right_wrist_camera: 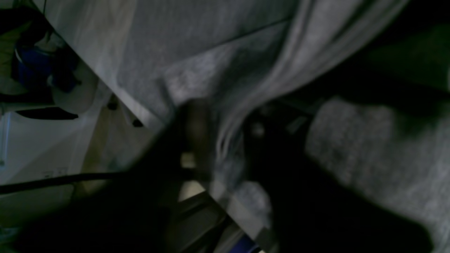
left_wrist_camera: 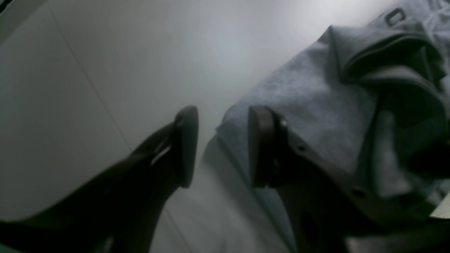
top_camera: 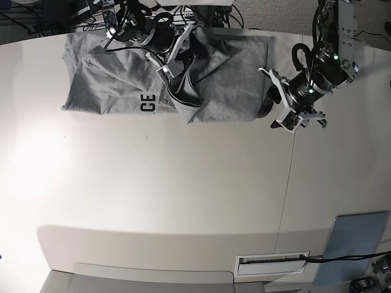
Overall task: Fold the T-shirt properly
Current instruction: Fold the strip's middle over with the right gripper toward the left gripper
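Note:
The heather-grey T-shirt point(top_camera: 116, 79) lies crumpled along the far side of the white table point(top_camera: 183, 183), with black letters point(top_camera: 146, 104) showing at its front hem. My right gripper point(top_camera: 166, 70) sits in the middle of the shirt. In the blurred right wrist view its dark fingers point(right_wrist_camera: 197, 140) pinch a bunched fold of the T-shirt point(right_wrist_camera: 228, 147). My left gripper point(top_camera: 278, 99) stands open at the shirt's right edge. In the left wrist view one finger point(left_wrist_camera: 262, 147) is over the T-shirt point(left_wrist_camera: 316, 105), the other over bare table, and the left gripper point(left_wrist_camera: 223, 147) holds nothing.
A seam point(top_camera: 287, 183) runs across the table under the left arm. A blue-grey panel point(top_camera: 357, 244) and a white slotted plate point(top_camera: 272, 264) sit at the near right edge. Cables and gear crowd the far edge point(top_camera: 91, 12) behind the shirt.

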`<state>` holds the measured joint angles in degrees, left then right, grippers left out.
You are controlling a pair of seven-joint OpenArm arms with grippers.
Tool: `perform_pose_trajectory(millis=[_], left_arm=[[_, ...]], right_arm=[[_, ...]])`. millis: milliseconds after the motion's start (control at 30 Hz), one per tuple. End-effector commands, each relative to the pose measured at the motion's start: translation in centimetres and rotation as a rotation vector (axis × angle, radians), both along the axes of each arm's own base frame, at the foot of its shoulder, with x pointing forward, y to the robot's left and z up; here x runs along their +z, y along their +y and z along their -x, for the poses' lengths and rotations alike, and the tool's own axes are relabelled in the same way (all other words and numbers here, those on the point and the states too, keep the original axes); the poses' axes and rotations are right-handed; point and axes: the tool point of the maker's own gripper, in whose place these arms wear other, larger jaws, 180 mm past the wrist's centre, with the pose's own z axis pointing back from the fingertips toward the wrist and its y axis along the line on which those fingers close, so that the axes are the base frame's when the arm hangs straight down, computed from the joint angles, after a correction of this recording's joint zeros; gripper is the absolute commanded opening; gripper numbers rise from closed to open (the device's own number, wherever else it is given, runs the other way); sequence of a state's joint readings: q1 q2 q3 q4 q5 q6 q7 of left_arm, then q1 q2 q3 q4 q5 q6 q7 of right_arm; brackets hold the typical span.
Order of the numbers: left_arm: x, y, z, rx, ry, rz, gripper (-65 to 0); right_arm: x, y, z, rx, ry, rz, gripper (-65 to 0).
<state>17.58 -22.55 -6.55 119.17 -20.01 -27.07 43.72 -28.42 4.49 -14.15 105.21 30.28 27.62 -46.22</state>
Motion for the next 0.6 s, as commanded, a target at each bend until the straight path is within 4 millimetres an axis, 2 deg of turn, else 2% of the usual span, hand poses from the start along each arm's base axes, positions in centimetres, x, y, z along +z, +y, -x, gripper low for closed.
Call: perform_pose_trajectory(millis=[0,100,200,400,567], left_arm=[[0.9,0.2,-0.4,-0.002,-0.038,-0.005,-41.4],[0.6,0.8,-0.6,0.009,-0.044,-0.051,-41.4],[0.6,0.9,-0.6,0.01,-0.044,-0.056,-41.4],[0.6,0.8,-0.6,0.009,-0.044,-0.054,-41.4],[0.7,0.8,-0.6,0.009,-0.046,-0.052,-41.4]], right_arm=[[1.0,0.4,-0.4,-0.007,-0.028,-0.036,-64.1],[1.2,0.2,-0.3,0.022,-0.036,0.003,-65.0],[2.5,-0.2,-0.3,0.071,-0.071,0.071,-65.0],[4.7,-3.4,-1.6,0.056,-0.17,0.331,-65.0],[4.3,-5.6,-2.0,0.058,-0.196,0.483,-65.0]])
